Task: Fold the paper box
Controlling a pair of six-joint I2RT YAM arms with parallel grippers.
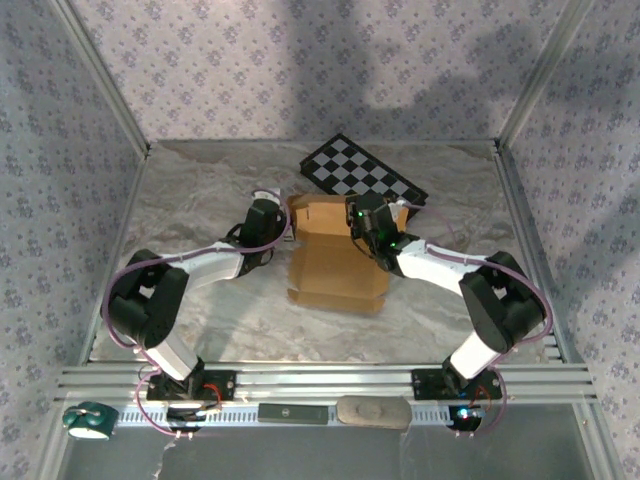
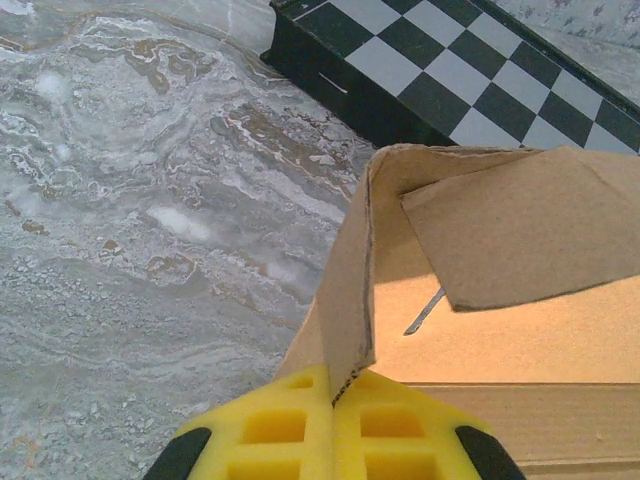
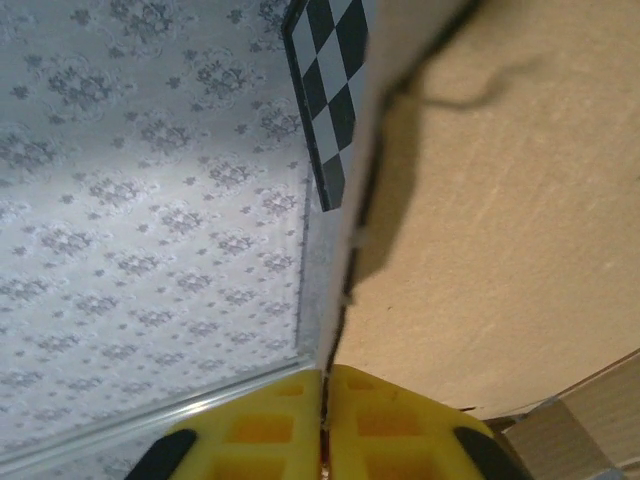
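Top external view shows the grey-and-white marbled table (image 1: 200, 190) as the widest thing. On it, the largest object is the plain tan-brown cardboard paper box (image 1: 335, 270), a die-cut sheet partly raised into a shallow tray. It lies mid-table between my two arms, with its long axis running near to far. Its near end is low and its far end stands up in flaps. Just beyond its far right corner lies the flat black-and-white checkered board (image 1: 365, 172); I cannot tell whether the two touch.

My left gripper (image 1: 268, 222) sits at the box's left wall, toward the far end. My right gripper (image 1: 365, 220) is over the far end, right of centre. Both arms are about equally close to that far end, and neither is at the near end.

From the left wrist, my yellow pads (image 2: 280, 425) are pressed together on the bottom edge of the upright left wall, with the card pinched between them. A folded-in flap and the box floor lie to their right. From the right wrist, my yellow pads (image 3: 260, 430) are likewise clamped on a thin raised panel that runs straight away from them.

I judge that the coming move turns on one relation. The box floor lies nearer than my two grips, so the far panel held by my right gripper has to fold inward, toward the near end.
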